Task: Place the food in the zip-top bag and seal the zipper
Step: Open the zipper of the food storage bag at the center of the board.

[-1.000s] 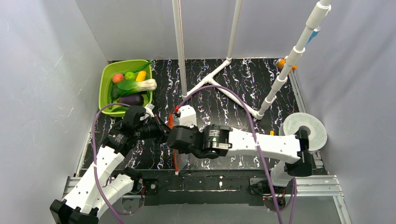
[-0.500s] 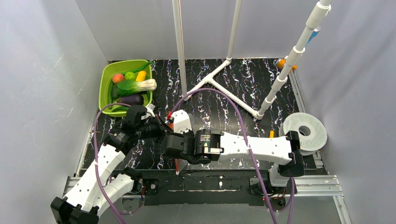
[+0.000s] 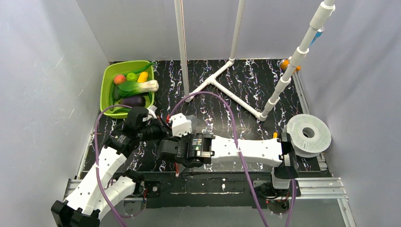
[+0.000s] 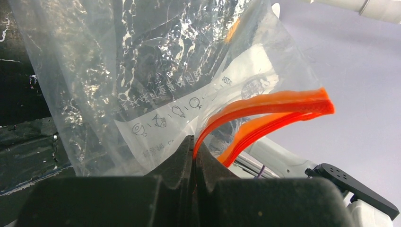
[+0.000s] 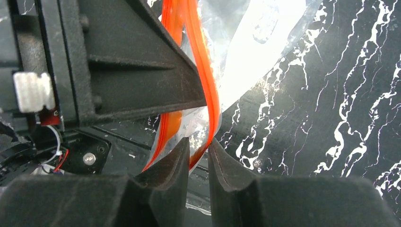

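The clear zip-top bag (image 4: 142,71) hangs from my left gripper (image 4: 194,142), which is shut on one lip of its red-orange zipper (image 4: 274,101); the mouth gapes. My right gripper (image 5: 198,142) stands narrowly open, its fingers apart with the other zipper lip (image 5: 208,90) between them. In the top view both grippers meet at the front left, left (image 3: 163,131) and right (image 3: 165,147). The food lies in the green bin (image 3: 108,75): leafy vegetable (image 3: 144,86), eggplant (image 3: 133,100), lime-green fruit (image 3: 132,76), yellow piece (image 3: 143,76), red-orange fruit (image 3: 119,79).
A white PVC pipe frame (image 3: 227,90) stands across the back middle and right. A white spool (image 3: 308,135) sits at the right edge. An orange-handled screwdriver (image 3: 285,64) lies at the back right. Grey walls close in both sides.
My right arm has shifted a little left, its gripper sinking slightly at the bag, and uncovered more of the spool. The left arm and the food have not moved.
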Robot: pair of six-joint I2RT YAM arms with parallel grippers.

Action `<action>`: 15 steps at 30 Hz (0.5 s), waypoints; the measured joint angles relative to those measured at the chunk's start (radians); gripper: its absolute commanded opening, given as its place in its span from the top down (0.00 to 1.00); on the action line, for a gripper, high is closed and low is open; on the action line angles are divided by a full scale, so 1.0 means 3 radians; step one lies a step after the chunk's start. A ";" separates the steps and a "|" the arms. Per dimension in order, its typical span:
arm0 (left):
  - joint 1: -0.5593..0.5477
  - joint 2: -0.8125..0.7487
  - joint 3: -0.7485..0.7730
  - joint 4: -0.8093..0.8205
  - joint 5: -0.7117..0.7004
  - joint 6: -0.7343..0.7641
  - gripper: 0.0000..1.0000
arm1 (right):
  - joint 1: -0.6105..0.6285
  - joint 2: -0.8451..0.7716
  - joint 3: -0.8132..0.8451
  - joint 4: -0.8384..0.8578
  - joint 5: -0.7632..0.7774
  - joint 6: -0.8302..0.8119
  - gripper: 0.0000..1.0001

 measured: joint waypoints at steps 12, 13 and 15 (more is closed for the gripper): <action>0.0000 -0.0074 -0.0043 0.0001 0.0014 -0.0031 1.00 | -0.0057 0.0141 0.0172 -0.0151 0.0233 0.0062 0.74; 0.0000 -0.0079 -0.0045 0.0001 0.0014 -0.0034 1.00 | -0.0060 0.0141 0.0172 -0.0144 0.0244 0.0053 0.81; 0.0000 -0.0084 -0.0046 0.0000 0.0017 -0.0038 1.00 | -0.0061 0.0141 0.0172 -0.0130 0.0266 0.0034 0.95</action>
